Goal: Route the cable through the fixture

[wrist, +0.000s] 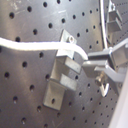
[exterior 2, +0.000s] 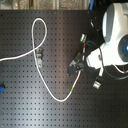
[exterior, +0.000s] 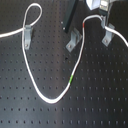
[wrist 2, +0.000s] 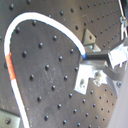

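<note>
The white cable (exterior: 40,92) loops at the first exterior view's upper left, sags low, then climbs past its green band (exterior: 72,78) and red band (exterior: 83,23) to my gripper (exterior: 101,12) at the top. The gripper is shut on the cable. In the first wrist view the cable (wrist: 35,47) lies across the top of a metal fixture clip (wrist: 61,70) and ends between my gripper's (wrist: 90,62) fingers. The second wrist view shows the cable (wrist 2: 45,21) arching, with the red band (wrist 2: 8,62), into the gripper (wrist 2: 90,58) above a clip (wrist 2: 82,82).
Three metal clips stand on the black perforated board: left (exterior: 27,34) at the cable's loop, middle (exterior: 73,41) and right (exterior: 107,37). A black rod (exterior: 69,20) leans near the middle clip. The arm (exterior 2: 112,40) covers the second exterior view's right side.
</note>
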Available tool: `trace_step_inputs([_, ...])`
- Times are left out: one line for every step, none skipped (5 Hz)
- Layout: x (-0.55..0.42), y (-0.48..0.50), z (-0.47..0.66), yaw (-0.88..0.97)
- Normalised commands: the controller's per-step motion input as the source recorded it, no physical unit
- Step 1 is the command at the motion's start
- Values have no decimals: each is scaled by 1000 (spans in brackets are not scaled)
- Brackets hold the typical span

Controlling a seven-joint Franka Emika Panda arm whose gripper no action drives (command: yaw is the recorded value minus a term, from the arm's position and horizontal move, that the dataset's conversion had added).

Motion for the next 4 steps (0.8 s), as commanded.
trace_step_inputs([-150, -56, -547, 60])
trace_step_inputs([-164, -40, -482, 40])
trace_step_inputs([-125, -54, -91, -23])
trace_step_inputs([-163, -137, -2, -500])
